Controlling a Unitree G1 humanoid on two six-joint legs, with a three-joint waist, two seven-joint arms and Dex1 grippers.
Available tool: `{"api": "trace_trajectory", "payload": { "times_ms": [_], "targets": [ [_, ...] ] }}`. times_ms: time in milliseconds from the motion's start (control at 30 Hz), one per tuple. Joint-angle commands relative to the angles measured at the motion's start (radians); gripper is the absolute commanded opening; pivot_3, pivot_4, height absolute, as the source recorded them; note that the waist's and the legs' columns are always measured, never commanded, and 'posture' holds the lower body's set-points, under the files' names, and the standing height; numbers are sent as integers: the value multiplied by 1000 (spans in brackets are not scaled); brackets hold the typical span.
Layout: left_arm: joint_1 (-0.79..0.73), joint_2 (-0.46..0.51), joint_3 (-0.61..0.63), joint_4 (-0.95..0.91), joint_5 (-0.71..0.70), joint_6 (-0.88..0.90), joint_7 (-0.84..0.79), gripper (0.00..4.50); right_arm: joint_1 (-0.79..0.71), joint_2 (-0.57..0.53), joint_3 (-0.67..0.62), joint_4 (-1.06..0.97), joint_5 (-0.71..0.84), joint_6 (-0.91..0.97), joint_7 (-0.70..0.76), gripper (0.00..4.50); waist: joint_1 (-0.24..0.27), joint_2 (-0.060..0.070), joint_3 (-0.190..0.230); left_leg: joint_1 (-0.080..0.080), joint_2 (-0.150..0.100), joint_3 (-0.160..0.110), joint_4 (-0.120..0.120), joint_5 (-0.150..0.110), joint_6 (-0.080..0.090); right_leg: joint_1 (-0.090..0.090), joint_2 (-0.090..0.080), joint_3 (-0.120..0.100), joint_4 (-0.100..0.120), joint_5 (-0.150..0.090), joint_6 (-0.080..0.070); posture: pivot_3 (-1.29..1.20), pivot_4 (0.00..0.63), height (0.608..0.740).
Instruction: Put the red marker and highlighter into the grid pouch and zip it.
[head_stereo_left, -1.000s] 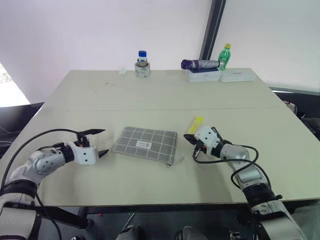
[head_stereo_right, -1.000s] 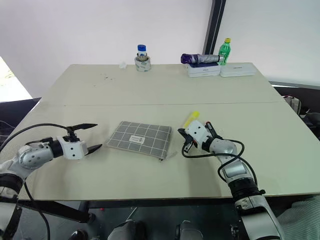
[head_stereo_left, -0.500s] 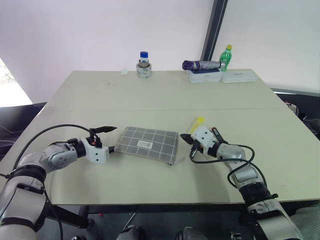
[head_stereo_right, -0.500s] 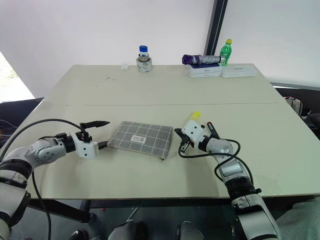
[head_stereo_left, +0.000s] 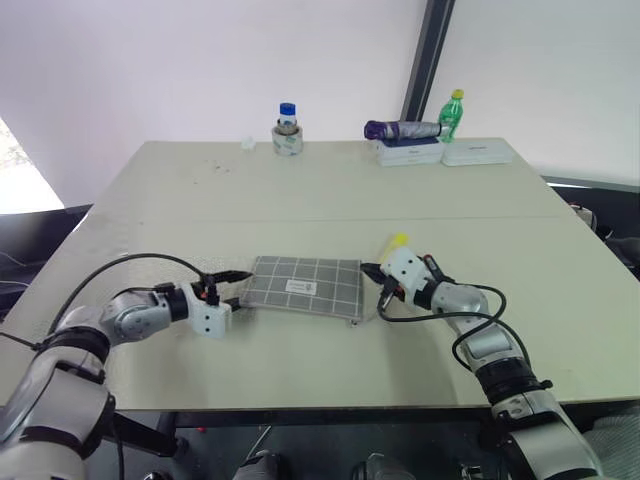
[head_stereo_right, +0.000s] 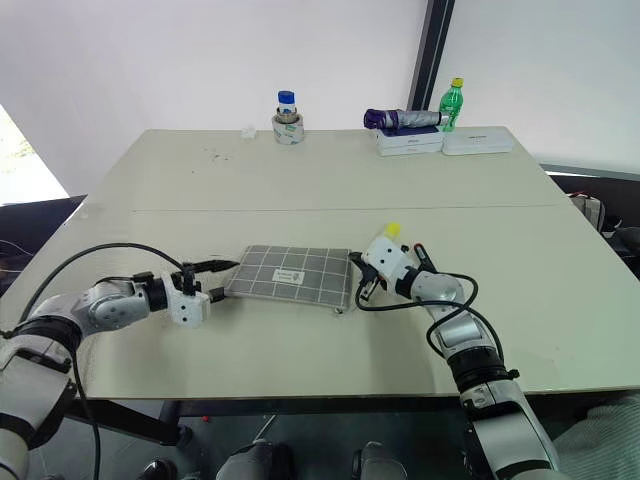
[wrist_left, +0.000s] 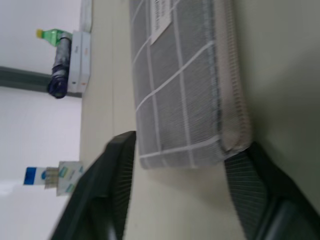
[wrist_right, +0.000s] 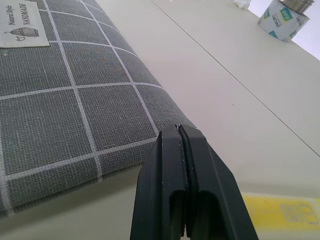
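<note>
Nothing packed yet: grid pouch (head_stereo_left: 305, 289) lying flat near the middle of the table (head_stereo_left: 330, 185), a little toward its front edge, apparently closed, though the zipper's state cannot be told; highlighter (head_stereo_left: 394, 243) out on the table just beyond the right gripper (head_stereo_left: 379, 279), and the red marker beside that gripper, partly hidden by the arm. Left gripper (wrist_left: 175, 165) partly spread, fingers (wrist_left: 116, 175) straddling the pouch's left end without a sure pinch yet; right gripper pressed shut on nothing, at the pouch's right end. Left to do, by the look of it: open the pouch, load both pens, zip.
</note>
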Motion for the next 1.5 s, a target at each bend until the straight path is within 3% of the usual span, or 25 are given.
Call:
{"api": "trace_trajectory", "payload": {
  "times_ms": [33, 67, 100, 300, 433, 567, 667, 800, 900, 1167, 1267, 1500],
  "targets": [
    [20, -14, -40, 3, 3, -36, -25, 639, -14, 0, -4, -9, 2, -23, -4, 0, -1, 2, -1, 0, 0, 0, 0, 0, 0, 0, 0, 0, 0, 0, 0, 0, 150, 740],
    [21, -15, -42, -1, 3, -40, -23, 169, -12, 0, -4, -11, 4, -25, -2, 0, -1, 2, -1, 0, 0, 0, 0, 0, 0, 0, 0, 0, 0, 0, 0, 0, 150, 740],
    [22, -15, -42, -7, 5, -43, -17, 74, -10, -1, -3, -11, 2, -27, -1, 0, -1, 3, -2, 0, 0, 0, 0, 0, 0, 0, 0, 0, 0, 0, 0, 0, 150, 740],
    [24, -17, -32, -11, -41, -67, -51, 74, -11, -10, -7, -8, 0, -32, 0, 0, -2, 3, -2, 0, 0, 0, 0, 0, 0, 0, 0, 0, 0, 0, 0, 0, 150, 740],
    [74, -46, 71, 13, -368, -25, -246, 74, 8, -35, -23, -59, 21, -15, 23, 0, -3, 3, -2, 0, 0, 0, 0, 0, 0, 0, 0, 0, 0, 0, 0, 0, 150, 740],
    [216, 2, 155, -203, -732, 130, -475, 74, 33, -62, -97, -161, 132, 91, 57, 0, -9, 3, -1, 0, 1, 0, 0, 0, 0, -1, 0, 0, 0, 0, 0, 0, 150, 740],
    [339, 74, 221, -400, -831, 242, -521, 0, 58, -67, -140, -264, 216, 176, 74, 907, -18, 3, -1, 0, 2, -1, 0, 1, -1, -1, 1, 1, 1, 0, 0, 0, 150, 740],
    [463, 125, 344, -590, -797, 415, -442, 0, 127, -70, -146, -415, 311, 297, 117, 2875, -24, 2, -1, 0, 2, -3, -1, 1, -1, 0, 1, 0, 1, 0, 0, 0, 150, 740],
    [568, 100, 431, -792, -778, 589, -363, 0, 202, -40, -111, -549, 371, 383, 122, 4393, -23, 2, -1, 0, 2, -4, -2, -2, 3, 0, 0, 0, 0, 0, 0, 0, 150, 740],
    [743, -50, 463, -1137, -561, 884, -227, 0, 285, 21, 26, -615, 314, 456, 71, 4393, -23, 2, -1, 0, 1, -4, -1, -3, 4, 0, 1, 0, 0, 0, 0, 0, 150, 740],
    [765, -105, 453, -1204, -477, 932, -184, 0, 246, 81, 69, -544, 200, 446, -64, 4393, -24, 1, -1, 0, 2, -4, -1, -3, 4, 0, 2, 0, 0, 0, 0, 0, 150, 740],
    [750, -151, 481, -1257, -463, 975, -164, 0, 223, 198, 77, -498, 181, 459, -152, 4393, -24, 1, -1, 0, 1, -4, -2, 0, -1, 0, 1, 0, 0, 0, 0, 0, 150, 740]
  ]
}}
